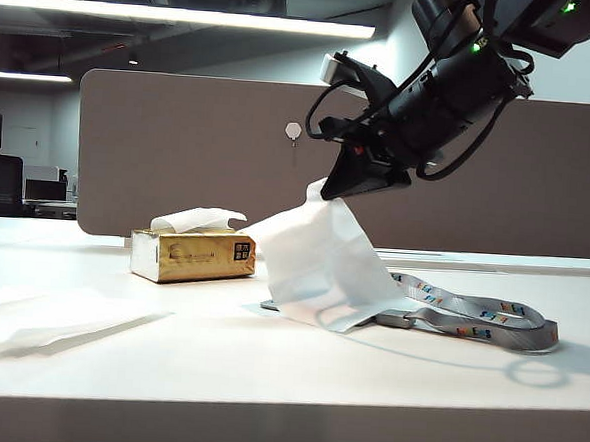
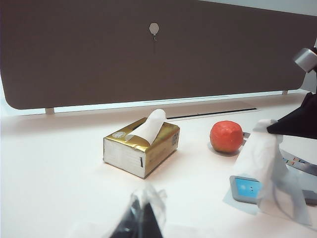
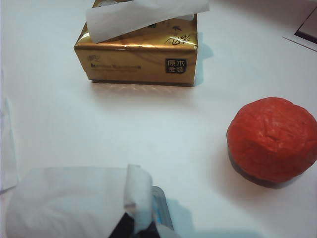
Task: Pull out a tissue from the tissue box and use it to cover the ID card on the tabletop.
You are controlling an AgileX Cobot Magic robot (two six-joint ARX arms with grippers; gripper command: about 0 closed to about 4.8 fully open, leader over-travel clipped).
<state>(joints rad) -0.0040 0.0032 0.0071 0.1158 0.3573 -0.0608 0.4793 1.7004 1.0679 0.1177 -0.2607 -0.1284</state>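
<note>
Above the ID card (image 2: 247, 188), the right pincer (image 1: 329, 190) is clamped shut on the tissue (image 1: 322, 268), which drapes onto the card, right of the tissue box (image 1: 193, 255). Left pincer (image 2: 140, 223): opening unclear.

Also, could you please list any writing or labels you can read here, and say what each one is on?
"原木金装": black square label on the gold tissue box.
Gold script and a small printed line on the box's side: too blurred to read.
Colourful letters on the grey lanyard: too small to read.
ID card face: nothing legible.
</note>
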